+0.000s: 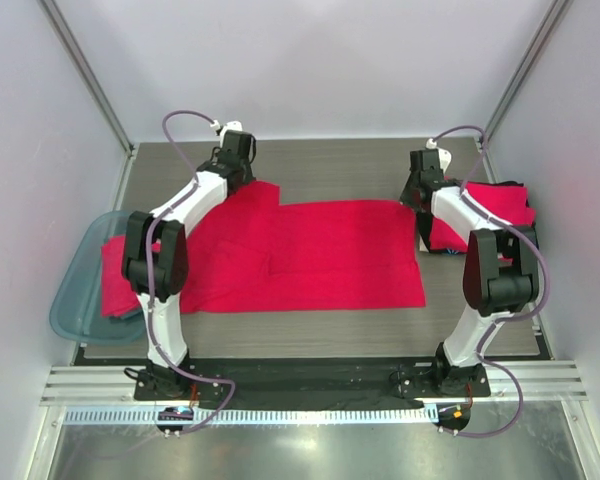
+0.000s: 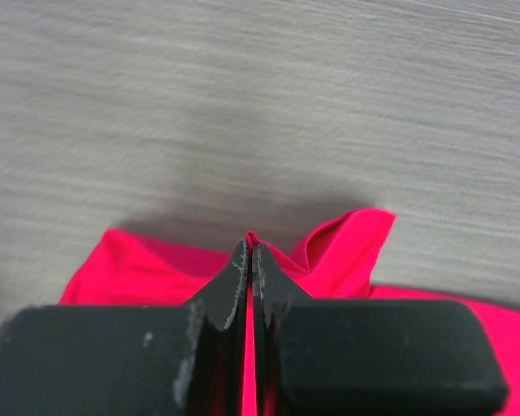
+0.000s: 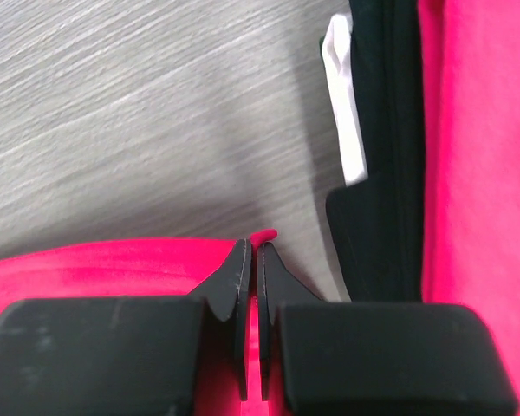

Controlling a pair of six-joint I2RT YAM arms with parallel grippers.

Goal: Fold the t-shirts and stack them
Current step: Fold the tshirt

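A red t-shirt (image 1: 310, 255) lies spread across the middle of the table. My left gripper (image 1: 242, 172) is shut on its far left corner; in the left wrist view red cloth (image 2: 347, 251) is pinched between the fingertips (image 2: 239, 270). My right gripper (image 1: 417, 196) is shut on the shirt's far right corner, with a red edge (image 3: 87, 264) showing between its fingertips (image 3: 238, 269). A stack of folded shirts (image 1: 500, 205), red on top, sits at the right; its black and white layers (image 3: 381, 130) show in the right wrist view.
A grey-blue tray (image 1: 80, 280) sits at the table's left edge with red cloth (image 1: 115, 280) hanging over it. The enclosure's white walls stand close on both sides. The grey wood table (image 1: 330, 165) shows bare at the back.
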